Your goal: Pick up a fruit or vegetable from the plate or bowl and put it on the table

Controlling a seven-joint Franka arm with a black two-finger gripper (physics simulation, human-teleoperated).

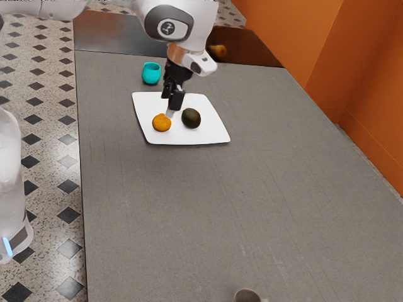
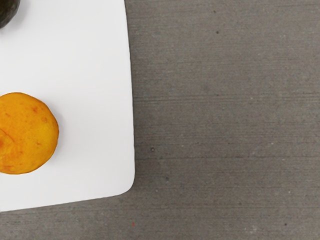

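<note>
The step in hand looks like lining up for a grasp: the black gripper (image 1: 172,111) hangs over the white plate (image 1: 208,133), close to the orange (image 1: 161,123), the likely pick. From here I can't tell whether the hand is spread or clenched. The orange rests on the plate, off to one side in the wrist view, so the gripper should centre over it, spread wide, drop straight, close around its middle and lift clear of the rim before lowering it to the grey table (image 1: 189,207). Squeezing off-centre could roll it into the avocado (image 1: 191,118).

I count one plate, one orange, one avocado, one teal cup (image 1: 151,73) and, beyond, one yellowish fruit (image 1: 218,51).
</note>
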